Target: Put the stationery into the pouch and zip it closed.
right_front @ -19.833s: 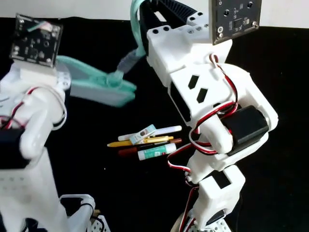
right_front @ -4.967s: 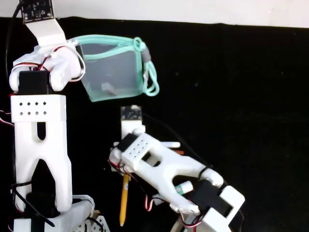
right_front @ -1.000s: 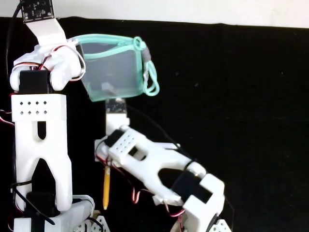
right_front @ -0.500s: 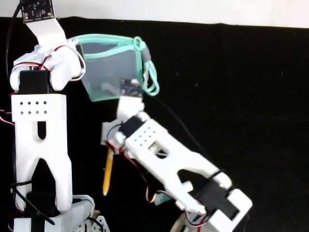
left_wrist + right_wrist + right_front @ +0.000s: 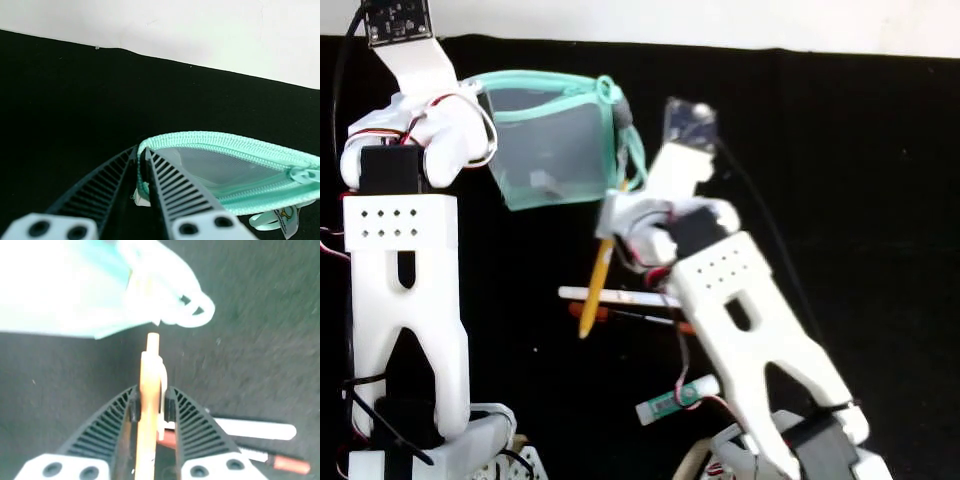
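Currently: pouch (image 5: pixel 550 150), upper left, hung mouth-up by left gripper (image 5: pixel 142 154) clamped on its rim; pencil (image 5: pixel 592 295), centre, pinched in right gripper (image 5: pixel 150 396), raised for insertion.

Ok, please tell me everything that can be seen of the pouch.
The pouch has a mint-green zipper band and translucent, mesh-like sides. It is held up over the black table, mouth open, with the left tool shut on its rim. A strap loop hangs from the opposite end. A small pale item lies inside. The yellow pencil in the right tool is close to the strap; contact is unclear.
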